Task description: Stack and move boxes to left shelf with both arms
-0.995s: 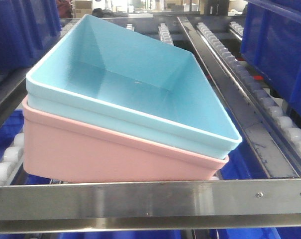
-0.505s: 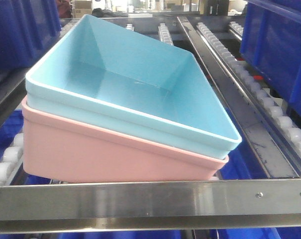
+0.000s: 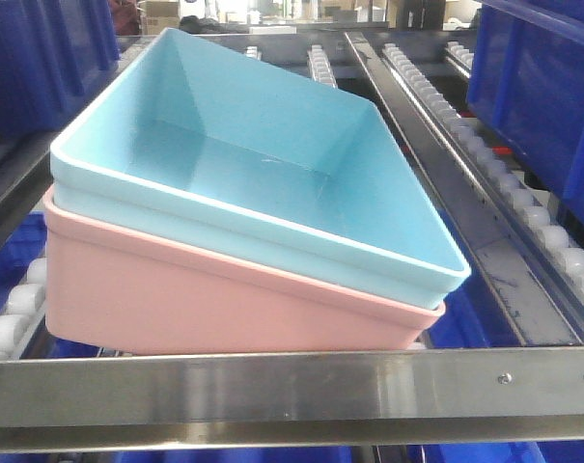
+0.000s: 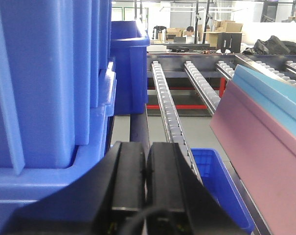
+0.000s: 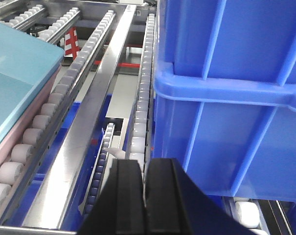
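The light blue box (image 3: 263, 164) is nested in the salmon pink box (image 3: 205, 299). The stack sits tilted on the steel shelf behind its flat front rail (image 3: 292, 386), its left end higher. The stack's pink side shows in the left wrist view (image 4: 265, 142), and its blue rim in the right wrist view (image 5: 15, 83). My left gripper (image 4: 146, 161) is shut and empty, left of the stack beside dark blue bins. My right gripper (image 5: 144, 178) is shut and empty, right of the stack over a roller lane. Neither gripper touches the boxes.
Dark blue glossy bins stand at the left (image 4: 45, 83) and right (image 5: 231, 93) of the lane. White roller lanes (image 3: 417, 77) and a steel divider (image 5: 84, 147) run back. A small dark blue bin (image 4: 214, 181) sits on a lower level.
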Robot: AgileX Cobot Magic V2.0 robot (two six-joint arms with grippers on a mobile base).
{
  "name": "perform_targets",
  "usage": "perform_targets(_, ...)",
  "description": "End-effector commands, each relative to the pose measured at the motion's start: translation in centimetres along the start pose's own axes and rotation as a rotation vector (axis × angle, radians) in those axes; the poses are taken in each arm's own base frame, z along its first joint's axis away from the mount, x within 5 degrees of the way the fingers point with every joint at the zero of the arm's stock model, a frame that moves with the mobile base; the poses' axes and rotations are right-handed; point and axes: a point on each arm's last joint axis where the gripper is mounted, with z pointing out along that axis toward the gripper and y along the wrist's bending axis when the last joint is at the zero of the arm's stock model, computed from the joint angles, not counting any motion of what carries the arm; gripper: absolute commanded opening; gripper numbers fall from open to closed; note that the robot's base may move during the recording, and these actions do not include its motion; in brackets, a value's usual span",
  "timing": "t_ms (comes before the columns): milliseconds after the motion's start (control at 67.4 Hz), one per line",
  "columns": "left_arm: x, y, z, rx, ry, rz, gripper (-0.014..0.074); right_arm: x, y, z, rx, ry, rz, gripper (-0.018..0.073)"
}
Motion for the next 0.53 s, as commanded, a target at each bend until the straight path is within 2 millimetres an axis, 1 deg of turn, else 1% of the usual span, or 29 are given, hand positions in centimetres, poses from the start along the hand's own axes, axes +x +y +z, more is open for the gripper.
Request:
perform_targets(0, 0.14, 0.04, -0.14, -0.006, -0.067, -0.001, -0.0003, -1.59, -0.15, -0.31, 0.018, -0.133, 0.004, 0.0055)
perform_targets(520, 0.14, 0.04, -0.14, -0.006, -0.067, -0.001, -0.0003, -1.59, -0.15, -0.31, 0.018, -0.133, 0.004, 0.0055)
